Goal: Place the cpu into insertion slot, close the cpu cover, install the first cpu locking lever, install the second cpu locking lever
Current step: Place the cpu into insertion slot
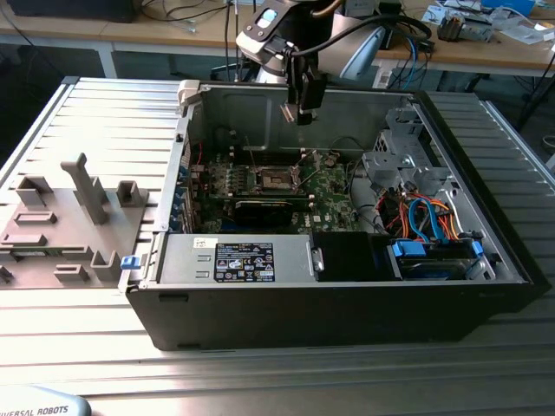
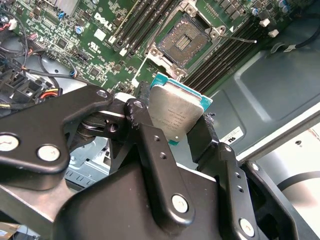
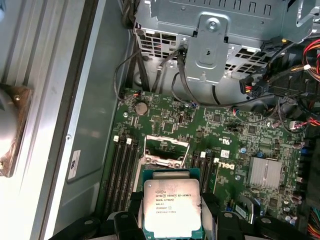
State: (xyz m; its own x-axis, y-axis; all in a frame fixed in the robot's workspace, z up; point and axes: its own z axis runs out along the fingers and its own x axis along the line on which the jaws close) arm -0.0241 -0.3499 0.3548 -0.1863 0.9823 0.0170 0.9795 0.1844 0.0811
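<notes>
1. Near wall of open black PC case (image 1: 329,303) lies closest in the exterior view; PSU (image 1: 247,260) w/ label sits just behind it, inside.
2. Exterior view's left: grey fixture plate (image 1: 69,217) w/ upright pegs, flat on ribbed table (image 1: 260,373), just beside case.
3. Centre: green mainboard (image 1: 334,195) on case floor. Insertion slot (image 1: 276,180) is uncovered, contact field exposed in the second wrist view. Long memory slots (image 2: 145,20) run along both sides of it.
4. Above board: gripper (image 1: 297,111) hangs in case opening, clear of all parts below.
5. Pincer fingers (image 2: 145,135) clamped on cpu (image 2: 175,112) at two opposite edges; metal top faces cam in both wrist views. Cpu is airborne, well apart from slot.
6. Exterior view's right: silver drive cage (image 1: 399,156); orange & blue cables (image 1: 425,217) below it.
</notes>
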